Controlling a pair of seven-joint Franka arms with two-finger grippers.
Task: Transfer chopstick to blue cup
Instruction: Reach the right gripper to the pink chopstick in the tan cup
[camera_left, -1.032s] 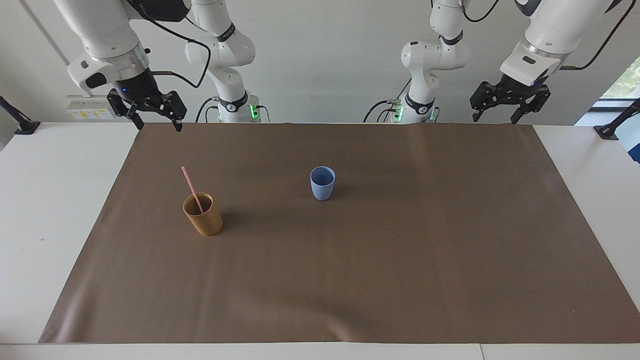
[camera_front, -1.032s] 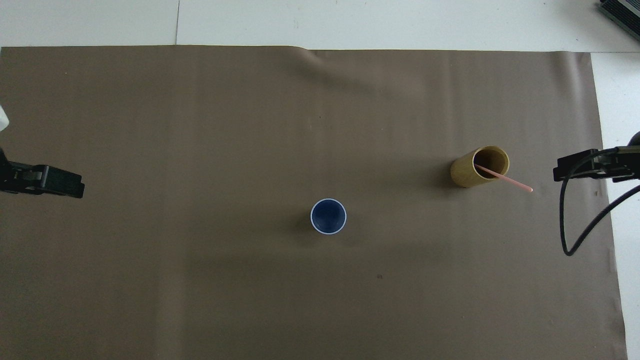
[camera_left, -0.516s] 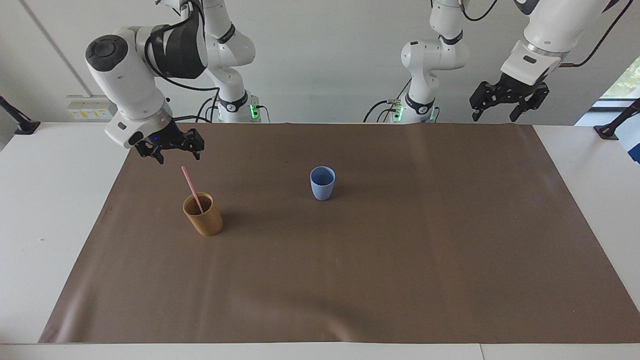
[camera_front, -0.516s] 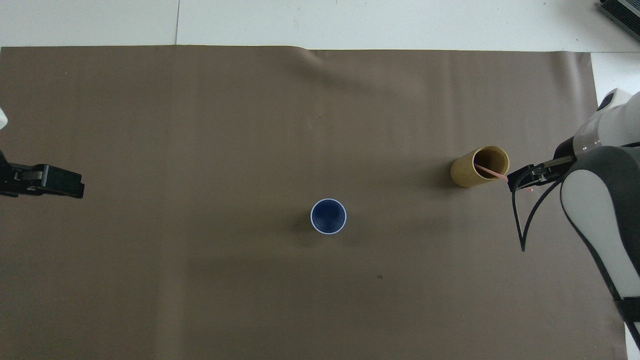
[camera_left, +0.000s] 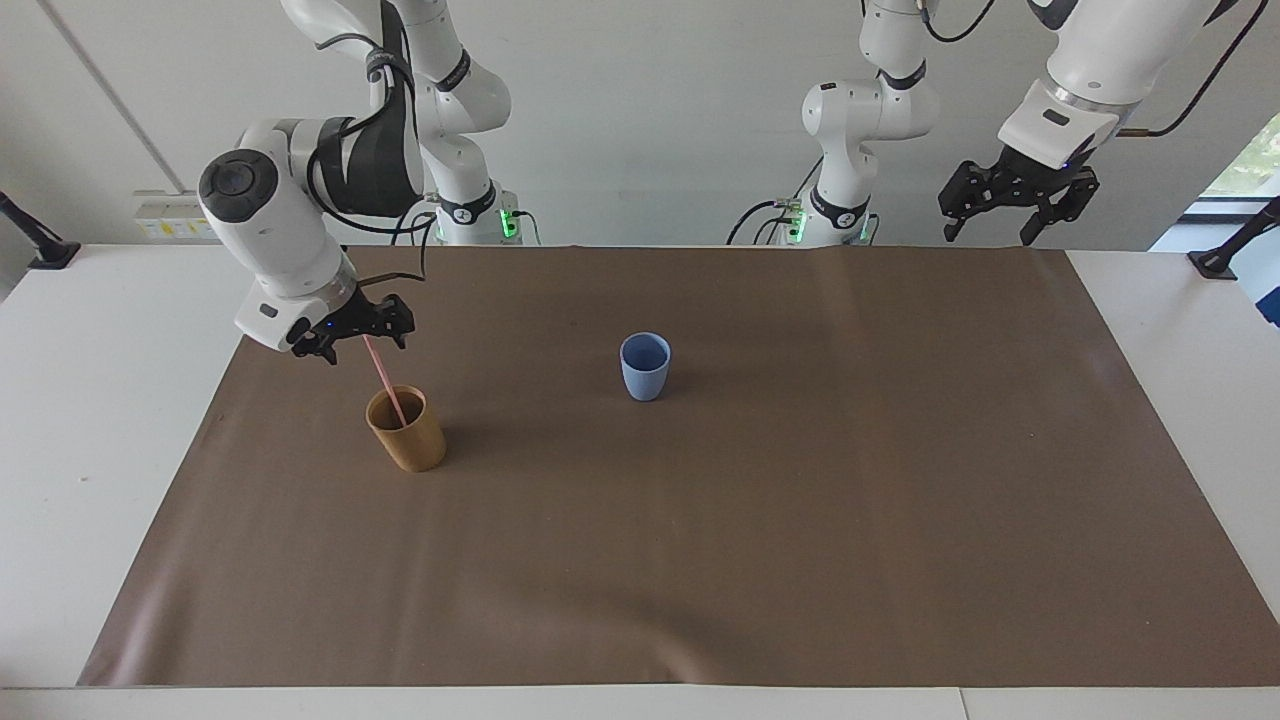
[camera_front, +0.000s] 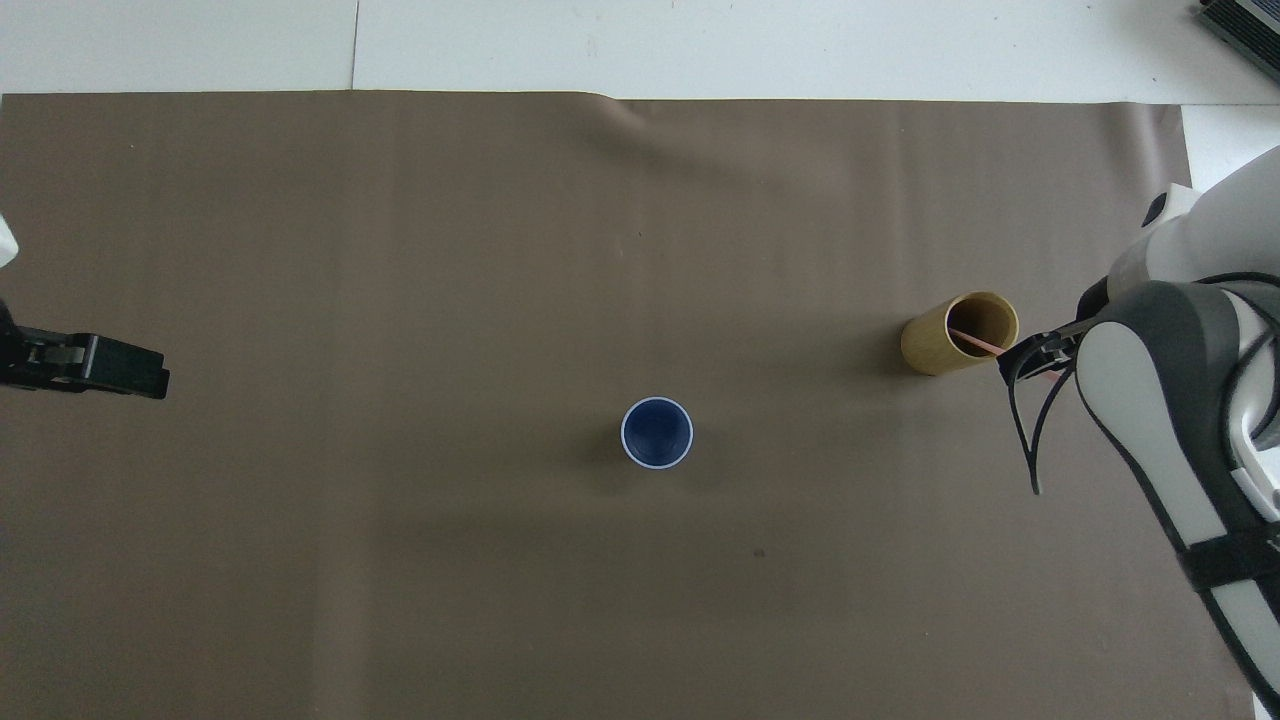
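The pale-pink chopstick (camera_left: 386, 382) (camera_front: 973, 341) stands slanted in the tan-brown cup (camera_left: 410, 440) (camera_front: 938, 345) toward the right arm's end of the table. My right gripper (camera_left: 365, 338) (camera_front: 1032, 357) is open at the chopstick's upper end, one finger on each side of it; the overhead view hides that end under the gripper. The blue cup (camera_left: 645, 368) (camera_front: 656, 432) stands upright with nothing in it near the middle of the mat, a little nearer to the robots than the tan cup. My left gripper (camera_left: 1008, 212) (camera_front: 100, 365) waits open, raised over its own end of the table.
A brown mat (camera_left: 800, 520) (camera_front: 400, 250) covers most of the white table (camera_left: 90, 420). The right arm's forearm and its black cable (camera_front: 1030, 440) hang over the mat's edge beside the tan cup.
My right gripper has come down and across from beside the mat's edge to the chopstick's top end. The left arm, both cups and the chopstick have stayed put.
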